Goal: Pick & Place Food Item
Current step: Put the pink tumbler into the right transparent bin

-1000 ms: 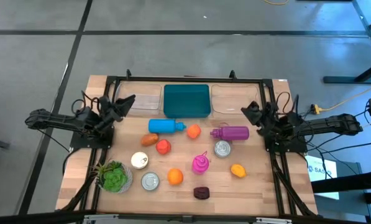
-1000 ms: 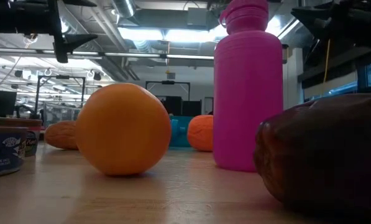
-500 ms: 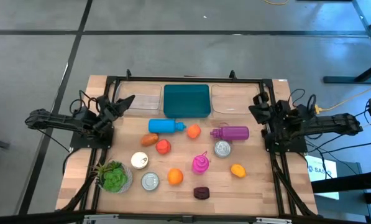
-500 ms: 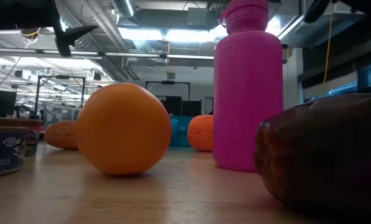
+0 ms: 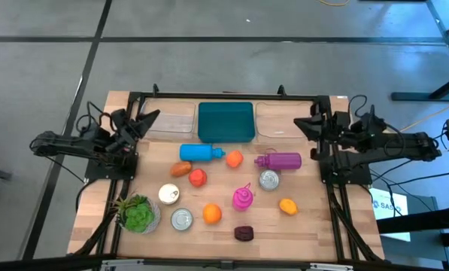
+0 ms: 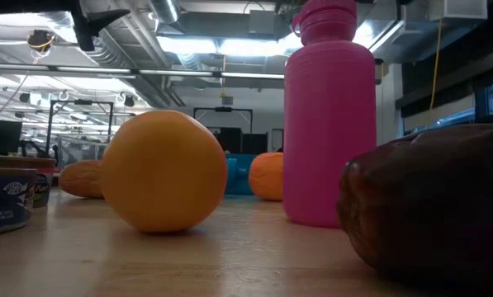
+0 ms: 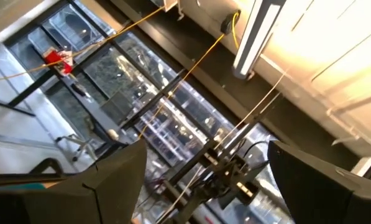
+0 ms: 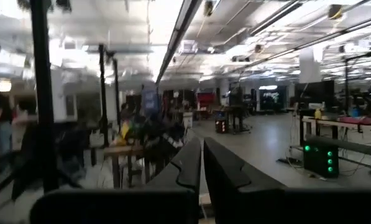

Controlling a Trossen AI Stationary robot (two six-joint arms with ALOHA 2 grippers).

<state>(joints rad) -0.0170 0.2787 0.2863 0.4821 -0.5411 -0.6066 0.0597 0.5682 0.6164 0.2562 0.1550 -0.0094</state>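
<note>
Food lies on the wooden table: an orange (image 5: pixel 212 214) (image 6: pixel 163 172), a red fruit (image 5: pixel 198 178), a smaller orange fruit (image 5: pixel 234 159), a yellow-orange fruit (image 5: pixel 287 205), a brown piece (image 5: pixel 180 169) and a dark purple piece (image 5: pixel 244 233) (image 6: pixel 432 206). My left gripper (image 5: pixel 145 119) (image 7: pixel 204 186) hangs open above the table's far left, tipped upward, with nothing between its fingers. My right gripper (image 5: pixel 303 124) (image 8: pixel 202 163) is shut and empty above the far right, pointing toward the table's middle.
A teal bin (image 5: pixel 226 121) stands at the far middle between two clear trays (image 5: pixel 171 119) (image 5: pixel 284 119). A blue bottle (image 5: pixel 201 153), a magenta bottle (image 5: pixel 280 160) lying down, an upright pink bottle (image 5: pixel 243 198), three cans (image 5: pixel 168 194) (image 5: pixel 181 219) (image 5: pixel 268 180) and a potted plant (image 5: pixel 138 214) share the table.
Both grippers have risen. The right one has gone up more, out of the low view's top, and has rolled about its own line while shifting toward the far edge. The left one has tipped a little more upward. No object has moved.
</note>
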